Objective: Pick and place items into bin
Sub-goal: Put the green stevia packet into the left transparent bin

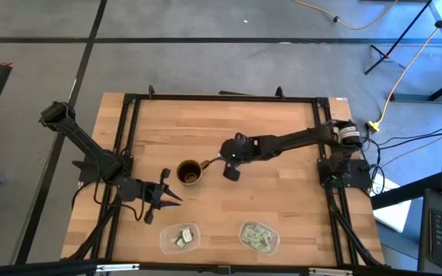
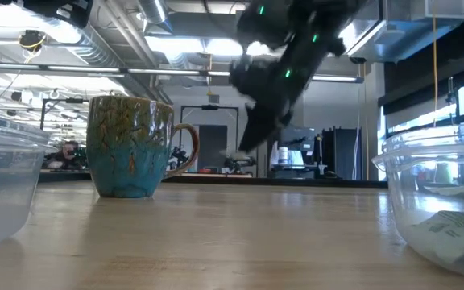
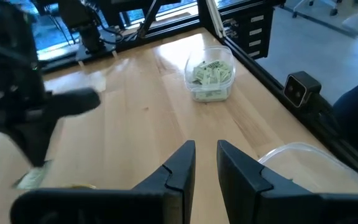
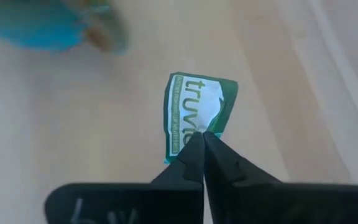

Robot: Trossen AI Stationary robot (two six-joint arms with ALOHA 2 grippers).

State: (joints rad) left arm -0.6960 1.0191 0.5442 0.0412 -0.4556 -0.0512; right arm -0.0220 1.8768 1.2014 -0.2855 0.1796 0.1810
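Green-white packet (image 4: 194, 112) — lower edge hidden by right gripper (image 4: 199, 144)

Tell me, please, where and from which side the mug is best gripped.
Probably the mug's handle: it juts out as an open loop a finger could pass through. In the high view the handle points at the right gripper, so come from there, though that gripper is shut on a packet. The rim, from above, is the alternative.

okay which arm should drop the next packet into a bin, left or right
Right, probably. The right gripper is already shut on a green and white packet, raised over the table just beside the mug. The left gripper holds nothing, near the table's left edge.
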